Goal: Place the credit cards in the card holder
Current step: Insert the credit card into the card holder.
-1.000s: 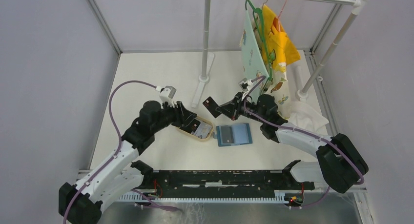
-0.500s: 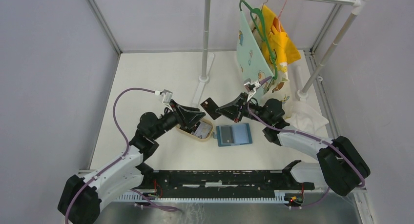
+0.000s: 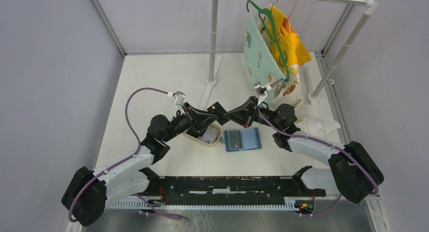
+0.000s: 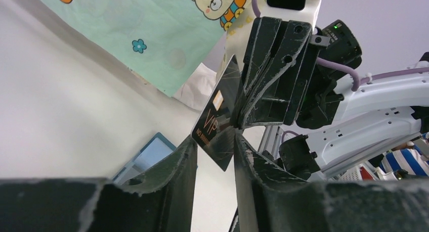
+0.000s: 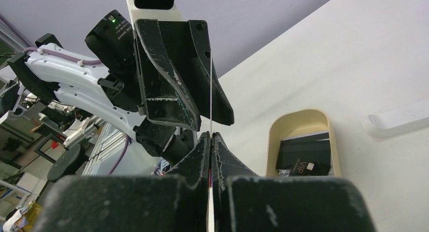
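Note:
My right gripper (image 5: 210,136) is shut on a black credit card (image 4: 217,116) marked VIP and holds it in the air; in the right wrist view the card (image 5: 210,90) shows edge-on as a thin line. My left gripper (image 4: 212,141) faces it, open, and the card's lower corner lies between its fingertips (image 4: 188,146) with a gap on each side. From above, both grippers meet at the card (image 3: 217,108). The teal-blue card holder (image 3: 242,139) lies open on the table below. More credit cards (image 5: 306,158) lie in the tan tray (image 5: 302,116).
The tan tray (image 3: 190,136) sits left of the card holder. A clothes rack pole (image 3: 213,40) stands behind, with a teal printed cloth (image 3: 260,55) and a yellow garment (image 3: 293,47) on hangers. A white cloth (image 3: 318,122) lies at the right.
My left gripper has left the tray, swung right and up to the held card, and its jaws have narrowed around the card's corner. The right gripper has risen a little and turned somewhat.

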Robot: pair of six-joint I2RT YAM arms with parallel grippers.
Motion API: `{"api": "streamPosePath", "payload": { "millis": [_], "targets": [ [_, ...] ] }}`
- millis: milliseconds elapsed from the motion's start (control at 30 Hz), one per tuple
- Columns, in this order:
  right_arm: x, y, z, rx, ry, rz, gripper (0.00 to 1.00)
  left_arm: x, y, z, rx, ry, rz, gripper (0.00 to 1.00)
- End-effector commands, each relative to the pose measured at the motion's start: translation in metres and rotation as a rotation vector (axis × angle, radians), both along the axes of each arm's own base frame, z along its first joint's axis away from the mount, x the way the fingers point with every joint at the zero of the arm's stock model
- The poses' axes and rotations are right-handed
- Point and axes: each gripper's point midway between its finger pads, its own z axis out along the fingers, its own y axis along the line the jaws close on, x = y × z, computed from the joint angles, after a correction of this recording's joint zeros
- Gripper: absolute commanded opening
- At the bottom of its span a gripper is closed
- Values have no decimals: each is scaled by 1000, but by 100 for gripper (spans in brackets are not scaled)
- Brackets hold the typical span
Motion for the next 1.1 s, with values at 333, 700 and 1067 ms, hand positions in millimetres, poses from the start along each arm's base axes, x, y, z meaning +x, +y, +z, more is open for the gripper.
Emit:
{"api": "streamPosePath", "payload": {
  "millis": [333,700,1067],
  "targets": [
    [-7,-3,20,50,-91,16,0,-5,-9,46,-79,-109,-58,15],
    [-7,-3,15,-4,-220,13,56,-6,-3,32,51,-111,-44,2],
    [-11,3,-26,-371,-729,220,98,-29,19,-22,424,36,-106,2]
  ]
}}
